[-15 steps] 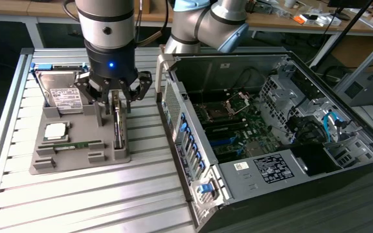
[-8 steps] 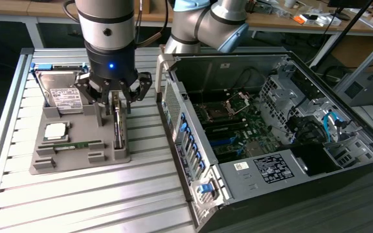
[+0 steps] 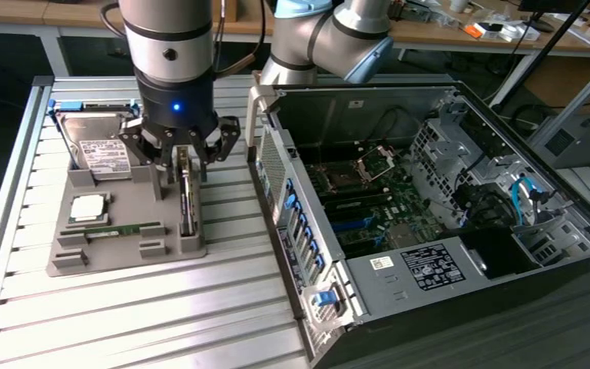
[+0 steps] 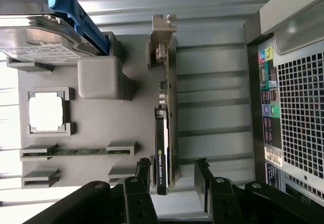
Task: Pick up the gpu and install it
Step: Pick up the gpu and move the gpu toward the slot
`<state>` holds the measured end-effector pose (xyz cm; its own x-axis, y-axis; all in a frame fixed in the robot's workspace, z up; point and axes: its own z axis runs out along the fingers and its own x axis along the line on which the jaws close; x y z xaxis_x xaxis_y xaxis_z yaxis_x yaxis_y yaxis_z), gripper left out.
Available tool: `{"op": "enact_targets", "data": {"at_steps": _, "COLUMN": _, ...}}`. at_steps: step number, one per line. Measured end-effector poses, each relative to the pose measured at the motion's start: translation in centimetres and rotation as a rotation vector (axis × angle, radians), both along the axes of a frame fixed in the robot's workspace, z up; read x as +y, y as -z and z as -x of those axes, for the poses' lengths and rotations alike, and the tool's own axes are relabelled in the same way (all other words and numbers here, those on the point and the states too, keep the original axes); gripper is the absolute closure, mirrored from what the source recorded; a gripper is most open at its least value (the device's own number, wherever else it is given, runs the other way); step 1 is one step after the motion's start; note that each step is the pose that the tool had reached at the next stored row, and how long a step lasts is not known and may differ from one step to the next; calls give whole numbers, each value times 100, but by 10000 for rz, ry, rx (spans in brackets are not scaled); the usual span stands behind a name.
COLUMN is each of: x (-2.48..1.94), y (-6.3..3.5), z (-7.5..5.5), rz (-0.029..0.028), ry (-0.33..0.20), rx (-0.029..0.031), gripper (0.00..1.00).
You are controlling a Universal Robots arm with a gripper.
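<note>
The gpu (image 3: 185,201) is a thin dark card with a silvery metal bracket, standing on edge in a slot of the grey holder tray (image 3: 120,257). My gripper (image 3: 185,157) hangs directly over it, open. In the wrist view the gpu (image 4: 165,128) runs away from the camera, and its near end lies between the two black fingers (image 4: 143,172). There, my gripper (image 4: 172,176) straddles the card with a gap on each side, holding nothing.
The tray also holds a silver hard drive (image 3: 101,150), a square processor (image 3: 88,206) and a slim green memory stick (image 3: 116,229). An open computer case (image 3: 408,215) with its motherboard exposed lies close on the exterior view's right, its rear panel (image 4: 293,107) beside the tray.
</note>
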<state>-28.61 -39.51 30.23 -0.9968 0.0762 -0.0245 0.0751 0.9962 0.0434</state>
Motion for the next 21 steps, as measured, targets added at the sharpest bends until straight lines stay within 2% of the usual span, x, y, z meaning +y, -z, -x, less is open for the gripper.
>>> {"op": "enact_targets", "data": {"at_steps": 21, "x": 0, "y": 89, "z": 0, "rz": 10, "ry": 0, "rx": 0, "gripper": 52}}
